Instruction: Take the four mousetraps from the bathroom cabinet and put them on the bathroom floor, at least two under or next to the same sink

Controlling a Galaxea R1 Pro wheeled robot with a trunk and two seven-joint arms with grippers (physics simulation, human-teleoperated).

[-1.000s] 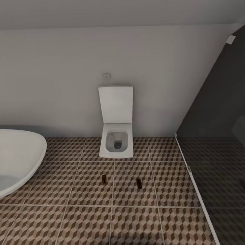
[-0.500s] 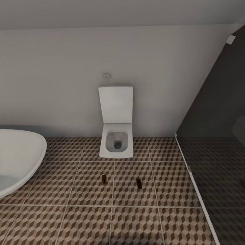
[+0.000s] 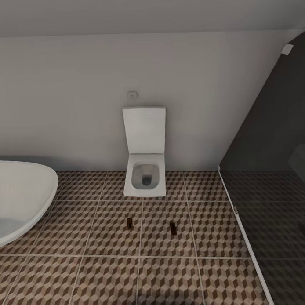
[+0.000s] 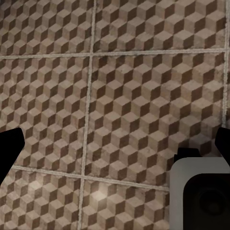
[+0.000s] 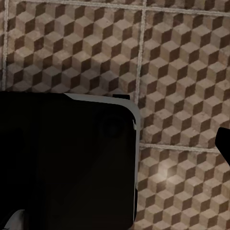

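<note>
While two mousetraps [image 3: 129, 222] [image 3: 173, 227] are lying on the bathroom floor [image 3: 108, 268], both wrists are facing tile.
Each trap's long axis is pointing toward the toilet [image 3: 145, 170]; finger states: cannot tell.

The head camera looks forward and down from well back at the white wall-hung toilet [image 3: 145, 163]; both wrist cameras face close down, apparently sharing the brown-and-beige cube-patterned tiled floor [image 4: 129, 96].
</note>
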